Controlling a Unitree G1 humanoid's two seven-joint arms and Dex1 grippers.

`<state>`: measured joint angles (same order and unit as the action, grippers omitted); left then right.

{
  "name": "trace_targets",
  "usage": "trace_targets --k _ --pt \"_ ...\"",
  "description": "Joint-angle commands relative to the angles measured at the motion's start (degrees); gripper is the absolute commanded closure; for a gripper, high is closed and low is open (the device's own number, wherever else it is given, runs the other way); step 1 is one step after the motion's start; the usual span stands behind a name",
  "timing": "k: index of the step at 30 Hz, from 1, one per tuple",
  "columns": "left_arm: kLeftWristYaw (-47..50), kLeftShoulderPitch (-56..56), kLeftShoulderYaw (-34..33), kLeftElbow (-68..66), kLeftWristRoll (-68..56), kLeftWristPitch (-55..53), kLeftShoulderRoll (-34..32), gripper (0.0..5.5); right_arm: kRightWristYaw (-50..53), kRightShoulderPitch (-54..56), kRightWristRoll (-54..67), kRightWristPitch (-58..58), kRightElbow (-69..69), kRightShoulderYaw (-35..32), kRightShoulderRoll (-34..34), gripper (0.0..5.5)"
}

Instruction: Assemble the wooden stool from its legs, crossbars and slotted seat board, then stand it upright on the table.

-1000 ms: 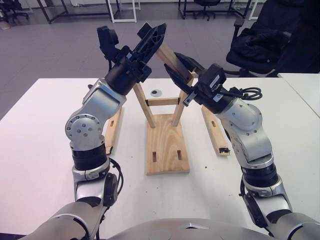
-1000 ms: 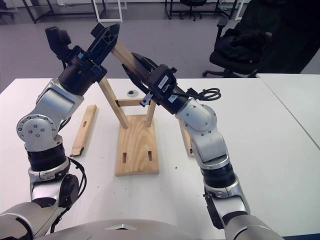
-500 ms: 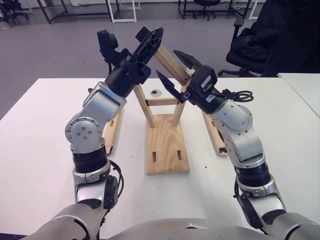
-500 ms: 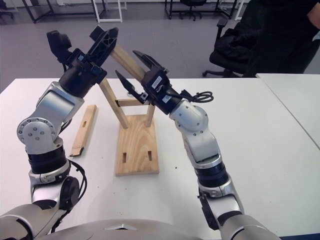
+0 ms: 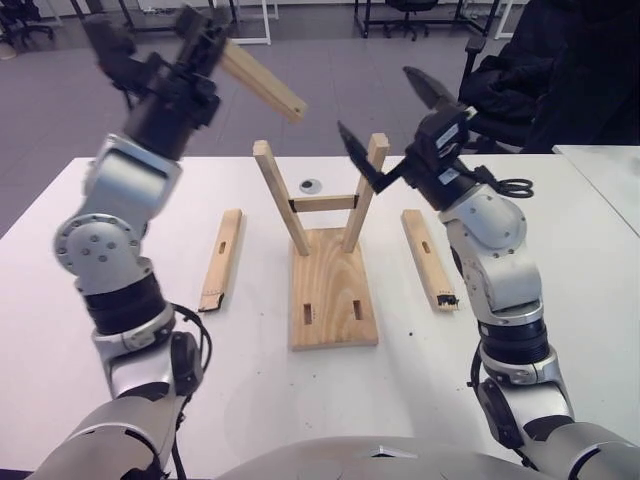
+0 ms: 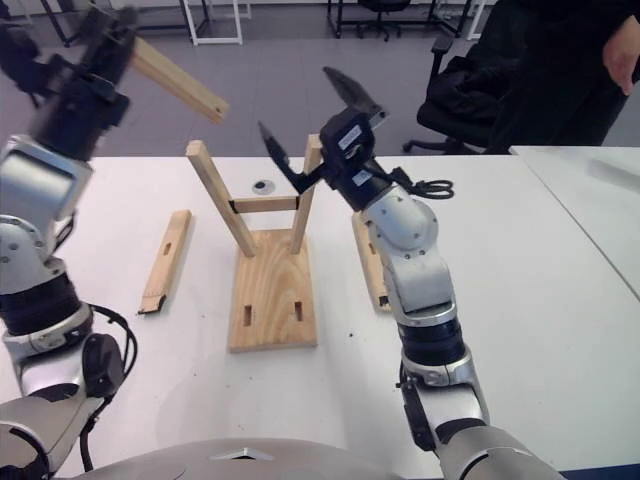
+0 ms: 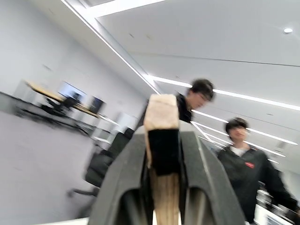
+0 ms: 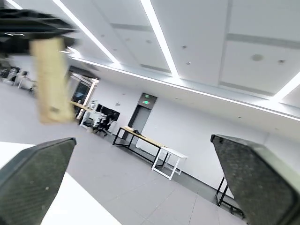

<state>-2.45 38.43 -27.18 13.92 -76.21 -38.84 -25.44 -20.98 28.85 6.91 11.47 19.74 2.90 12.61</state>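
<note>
A grey-floored workroom with desks and an office chair lay behind the white bench [image 5: 590, 300], and the seat board [image 5: 335, 290] rested flat in the middle of it. Two legs joined by a crossbar [image 5: 325, 203] stood in the board's far slots, splaying outward, while the two near slots were still bare. One loose slotted bar [image 5: 222, 258] lay flat on the bench to the left of the seat board and another slotted bar [image 5: 428, 258] lay to its right, both close to it without touching. A small round disc [image 5: 312, 185] sat just beyond the board's far edge. A second before, both arms had met over the board around one free crossbar [image 5: 262, 82]. Half a second before, the right tool [image 5: 375, 98] had spread its fingers off that crossbar. Now the left arm had swung the crossbar high and away, above and to the left of the seat board. The left tool [image 7: 163, 136] was clamped on the crossbar near one end, with the rest jutting back toward the board. The right tool hung wide apart and empty over the board's far right, just above the top of the right standing leg. The hand-off therefore looked finished, with the crossbar carried by the left arm alone. The stool seemed less than half built, since that crossbar and the two slotted bars still needed fitting.
</note>
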Motion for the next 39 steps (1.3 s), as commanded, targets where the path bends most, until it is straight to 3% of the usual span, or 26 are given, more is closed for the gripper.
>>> trace_targets --k 1,4,9,16,28,39 --pt "-7.27 -6.86 -5.23 -4.65 7.22 1.05 -10.40 5.10 1.40 -2.56 3.97 2.68 1.24 -6.63 1.21 0.10" --pt "-16.92 -17.76 -1.90 -13.24 21.33 7.75 -13.24 5.10 4.62 -5.59 7.64 3.52 -2.77 -14.89 1.15 0.10" --pt "-21.73 -19.53 2.17 -26.77 30.61 17.21 -3.96 5.10 10.11 -11.05 3.77 -2.31 -20.42 -20.17 1.76 0.10" --pt "-21.88 -18.53 3.18 -36.24 35.91 23.16 3.27 5.10 11.65 -13.90 2.20 -8.49 -29.01 -18.82 -0.16 0.10" --pt "-19.16 -21.03 1.77 -37.41 41.42 26.95 5.29 5.10 11.99 -13.53 1.95 -10.88 -31.83 -17.74 0.06 0.10" --pt "-19.21 -19.44 -0.92 -33.54 38.34 26.44 6.54 5.10 11.69 -12.91 1.71 -11.71 -33.67 -16.62 0.21 0.10"
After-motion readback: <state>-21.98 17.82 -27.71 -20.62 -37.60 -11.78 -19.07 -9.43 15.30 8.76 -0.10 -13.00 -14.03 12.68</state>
